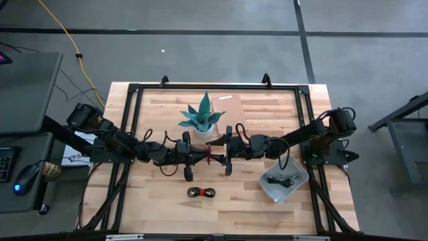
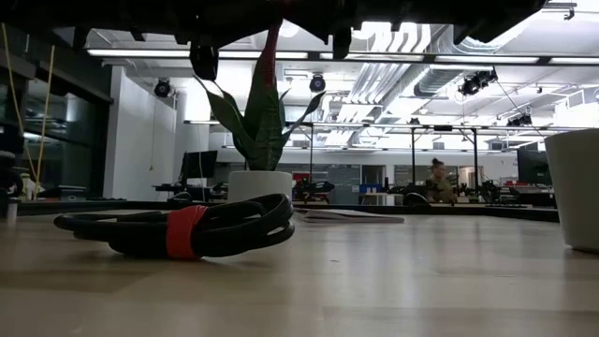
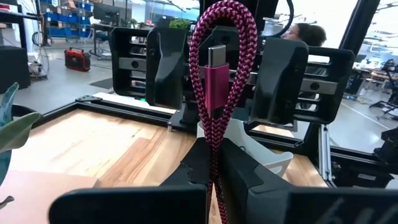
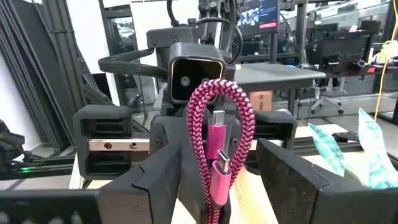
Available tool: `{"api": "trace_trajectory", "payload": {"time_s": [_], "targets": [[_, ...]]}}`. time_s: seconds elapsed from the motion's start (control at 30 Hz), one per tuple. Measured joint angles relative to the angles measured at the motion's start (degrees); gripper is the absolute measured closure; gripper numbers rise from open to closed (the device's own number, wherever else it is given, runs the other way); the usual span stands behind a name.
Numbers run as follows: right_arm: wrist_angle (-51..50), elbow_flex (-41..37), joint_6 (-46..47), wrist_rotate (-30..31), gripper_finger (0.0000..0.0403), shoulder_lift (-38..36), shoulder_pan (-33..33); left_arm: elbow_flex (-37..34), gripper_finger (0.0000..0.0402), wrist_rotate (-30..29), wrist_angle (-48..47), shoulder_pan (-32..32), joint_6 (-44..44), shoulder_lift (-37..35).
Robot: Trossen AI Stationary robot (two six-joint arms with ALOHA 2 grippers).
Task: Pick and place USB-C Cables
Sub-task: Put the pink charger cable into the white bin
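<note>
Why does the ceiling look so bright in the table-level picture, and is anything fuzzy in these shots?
In the low view, ceiling light strips glare behind the potted plant, leaving it and the red-and-black cable dark; the nearest tabletop is soft. In the left wrist view, the pink cable is sharp and the room beyond is blurred. The high view is evenly lit.

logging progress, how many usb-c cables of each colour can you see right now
pink-magenta cable: 1, clamped in the left gripper, with the open right gripper around it
red-and-black cable: 1, on the table
black cable: 1, in the grey tray
silver-grey: 0 discernible
total: 3
</note>
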Motion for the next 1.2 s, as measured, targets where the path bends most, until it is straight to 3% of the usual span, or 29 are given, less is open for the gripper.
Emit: {"api": "trace_trajectory", "payload": {"time_s": [0.3,0.7,0.87,1.2], "targets": [[-0.44,0.00,-0.01,-0.02,0.0221,0.00,-0.02,0.00,0.0401,0.04,-0.01,0.00,0.00,0.00],[-1.54,0.00,-0.45,-0.19,0.0391,-0.04,-0.02,0.00,0.0401,0.04,-0.16,0.02,0.02,0.00],[-1.86,0.00,-0.30,-0.19,0.0379,-0.04,-0.02,0.00,0.0399,0.04,-0.25,0.02,0.01,0.00],[-2.27,0.02,-0.42,-0.23,0.0392,-0.04,-0.02,0.00,0.0368,0.35,-0.22,0.02,1.02,0.00]]}}
